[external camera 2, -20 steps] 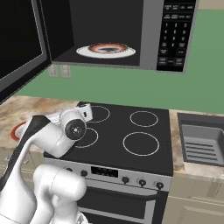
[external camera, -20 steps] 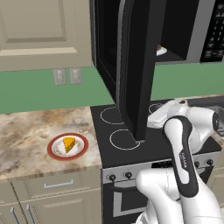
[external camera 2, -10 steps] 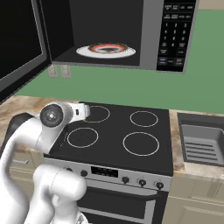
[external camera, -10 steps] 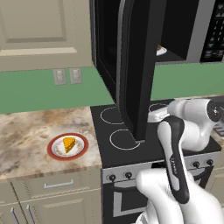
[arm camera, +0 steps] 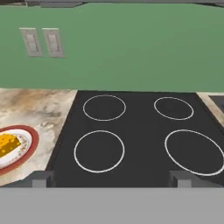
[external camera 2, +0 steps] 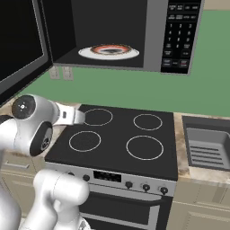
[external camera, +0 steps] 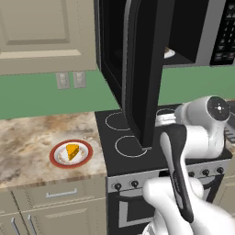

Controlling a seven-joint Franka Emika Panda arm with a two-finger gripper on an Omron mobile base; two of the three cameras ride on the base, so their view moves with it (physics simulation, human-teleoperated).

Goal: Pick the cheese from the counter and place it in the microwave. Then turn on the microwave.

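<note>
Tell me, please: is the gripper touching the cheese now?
Apart. In the hand view the gripper hangs over the stovetop, its fingertips spread, while the cheese lies on its plate far off at the edge.

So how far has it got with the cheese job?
Done: the microwave door hangs open. In hand: nothing; the fingers are spread apart over the stovetop, gripping nothing. Left: the cheese sits on its plate on the counter, so picking, placing and switching on all remain.
</note>
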